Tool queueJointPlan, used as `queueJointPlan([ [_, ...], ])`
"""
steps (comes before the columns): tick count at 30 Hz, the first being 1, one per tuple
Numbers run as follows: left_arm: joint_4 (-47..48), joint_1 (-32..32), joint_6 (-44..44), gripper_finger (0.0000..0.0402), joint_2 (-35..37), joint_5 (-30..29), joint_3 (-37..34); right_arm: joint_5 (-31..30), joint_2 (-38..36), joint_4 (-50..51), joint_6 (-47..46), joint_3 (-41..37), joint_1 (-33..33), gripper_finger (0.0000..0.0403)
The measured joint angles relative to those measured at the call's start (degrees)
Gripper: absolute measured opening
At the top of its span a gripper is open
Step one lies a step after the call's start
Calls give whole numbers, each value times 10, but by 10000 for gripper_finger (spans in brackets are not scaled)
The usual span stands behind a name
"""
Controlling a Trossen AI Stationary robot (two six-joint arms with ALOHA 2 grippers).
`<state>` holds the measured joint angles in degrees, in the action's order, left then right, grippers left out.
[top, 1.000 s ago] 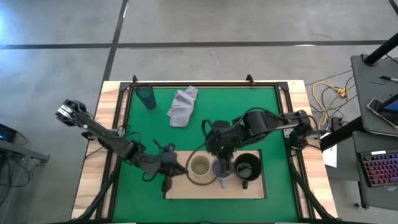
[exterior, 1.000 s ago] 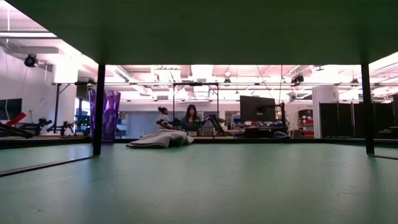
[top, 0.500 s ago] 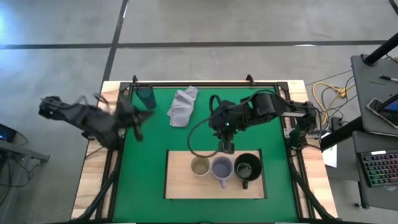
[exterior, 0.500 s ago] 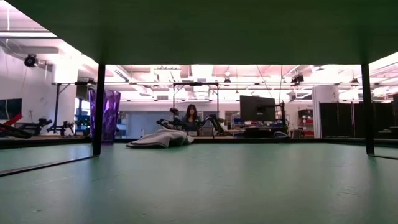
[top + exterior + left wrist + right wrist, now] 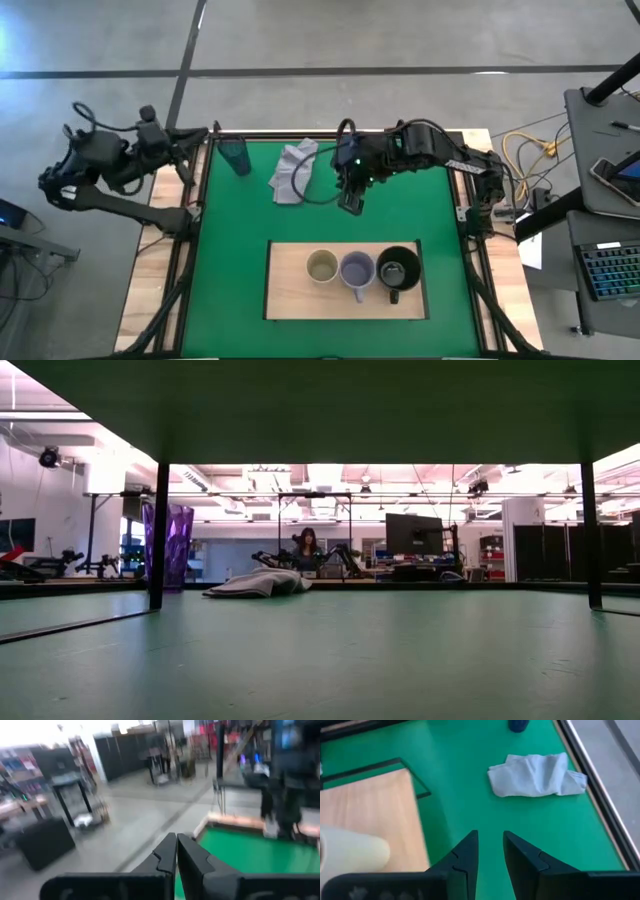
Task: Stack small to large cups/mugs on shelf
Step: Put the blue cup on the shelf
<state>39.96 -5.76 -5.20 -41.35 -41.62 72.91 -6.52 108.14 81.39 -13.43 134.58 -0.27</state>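
Three vessels stand in a row on the wooden shelf: the cream cup, the lavender-grey mug and the black mug. The teal-and-purple tumbler stands upright at the mat's far left corner, and the low view shows the tumbler too. My right gripper hovers open over the mat beyond the shelf, holding nothing; its wrist view shows the gripper with a narrow gap. My left arm is drawn back past the table's left edge, its gripper shut and empty.
A crumpled light grey cloth lies on the green mat near the far edge, right of the tumbler, and shows as the cloth in the right wrist view. A black frame borders the mat. Bare mat lies between cloth and shelf.
My left gripper has swung away from the shelf's left end, up and toward the table's far left, ending outside the left edge. My right gripper has pulled back from above the lavender mug toward the far edge. The three cups have stayed on the shelf.
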Motion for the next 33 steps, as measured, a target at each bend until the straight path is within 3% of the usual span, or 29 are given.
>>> queueJointPlan([
  [2,80,27,47,0,-8,47,3,0,0,-2,0,0,-10,86],
  [6,169,67,125,0,-20,217,-21,0,0,-3,3,0,-27,86],
  [11,83,87,128,0,-23,411,-74,0,0,-5,4,0,-38,80],
  [14,72,123,119,0,-39,481,-97,0,0,-6,4,0,-37,80],
  [18,81,234,67,0,-73,483,-114,0,0,-7,4,0,-35,84],
  [21,104,392,29,0,-106,486,-87,0,0,-8,4,0,-34,86],
  [24,157,576,-5,0,-143,504,-9,0,0,-8,1,0,-32,85],
  [27,274,726,-77,0,-201,530,100,0,0,-8,-2,0,-28,82],
  [31,347,740,-90,0,-291,553,214,0,1,-10,-6,0,-25,80],
  [33,392,737,-100,0,-328,512,253,0,1,-14,-6,0,-25,81],
])
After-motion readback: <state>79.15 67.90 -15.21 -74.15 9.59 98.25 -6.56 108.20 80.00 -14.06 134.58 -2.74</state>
